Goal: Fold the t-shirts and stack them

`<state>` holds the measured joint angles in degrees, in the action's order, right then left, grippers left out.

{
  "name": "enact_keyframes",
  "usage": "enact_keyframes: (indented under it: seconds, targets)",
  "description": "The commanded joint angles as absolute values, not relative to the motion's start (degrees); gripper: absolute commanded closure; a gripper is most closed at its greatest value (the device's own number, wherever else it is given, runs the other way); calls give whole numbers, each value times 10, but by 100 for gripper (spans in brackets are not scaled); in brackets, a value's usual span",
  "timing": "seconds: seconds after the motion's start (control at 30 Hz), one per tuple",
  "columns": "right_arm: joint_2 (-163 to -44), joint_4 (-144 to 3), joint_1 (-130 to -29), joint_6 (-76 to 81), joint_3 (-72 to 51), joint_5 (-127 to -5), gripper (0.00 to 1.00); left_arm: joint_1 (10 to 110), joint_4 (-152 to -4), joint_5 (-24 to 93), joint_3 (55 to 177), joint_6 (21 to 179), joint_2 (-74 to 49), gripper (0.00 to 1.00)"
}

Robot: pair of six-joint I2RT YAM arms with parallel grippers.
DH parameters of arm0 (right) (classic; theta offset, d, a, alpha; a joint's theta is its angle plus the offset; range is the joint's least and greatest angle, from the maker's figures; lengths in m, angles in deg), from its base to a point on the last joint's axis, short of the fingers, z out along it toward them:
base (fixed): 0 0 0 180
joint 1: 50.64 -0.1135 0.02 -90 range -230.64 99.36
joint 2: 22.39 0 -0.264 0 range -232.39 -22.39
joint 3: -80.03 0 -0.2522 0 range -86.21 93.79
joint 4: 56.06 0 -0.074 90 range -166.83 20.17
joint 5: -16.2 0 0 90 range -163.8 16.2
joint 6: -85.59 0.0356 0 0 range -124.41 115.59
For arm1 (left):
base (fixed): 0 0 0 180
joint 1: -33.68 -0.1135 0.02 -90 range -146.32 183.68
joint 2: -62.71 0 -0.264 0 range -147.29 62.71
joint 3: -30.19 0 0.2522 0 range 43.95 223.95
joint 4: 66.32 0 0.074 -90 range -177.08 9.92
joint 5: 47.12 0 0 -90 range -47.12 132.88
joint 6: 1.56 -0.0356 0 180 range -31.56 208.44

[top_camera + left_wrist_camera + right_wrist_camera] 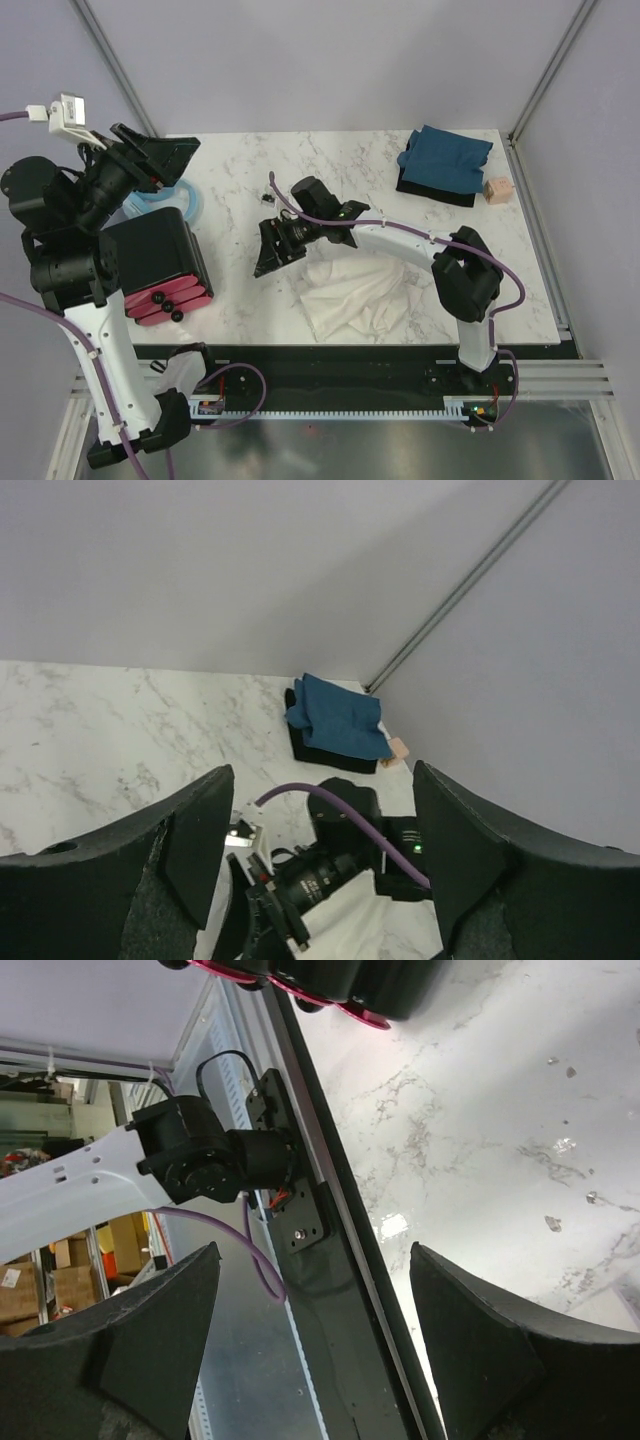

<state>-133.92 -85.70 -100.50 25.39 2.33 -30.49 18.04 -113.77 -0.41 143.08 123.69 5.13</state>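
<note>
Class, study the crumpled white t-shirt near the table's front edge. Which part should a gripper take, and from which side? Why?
Probably a raised wrinkle at the left edge of the white t-shirt, approached from above with fingers open. It lies low and crumpled on the table, so only a standing fold gives something to pinch, and the right gripper hangs nearest that edge.

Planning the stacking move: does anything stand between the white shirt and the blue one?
No loose object lies on the table between the white shirt and the blue shirt. Only the right arm stretches across that path, above the white shirt's far edge.
</note>
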Motion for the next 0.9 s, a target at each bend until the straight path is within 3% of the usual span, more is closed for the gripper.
enact_keyframes:
  seconds: [0.0, 0.17, 0.5, 0.73, 0.87]
  targets:
    - [-1355, -811, -1004, 264, 54, -270, 15, 179, -1096, 53, 1362, 1155, 52, 21]
    - [-1361, -807, -1005, 264, 63, -273, 16, 179, -1065, 109, 1266, 1116, 61, 22]
    - [-1381, -812, -1005, 251, 107, -271, 16, 179, -1009, 462, 1125, 1033, 133, 21]
    - [-1373, -813, -1006, 249, 104, -269, 16, 178, -1143, 779, 1135, 1055, 108, 22]
    - [-1370, -812, -1006, 251, 94, -263, 16, 157, -1132, 871, 1067, 1045, 125, 27]
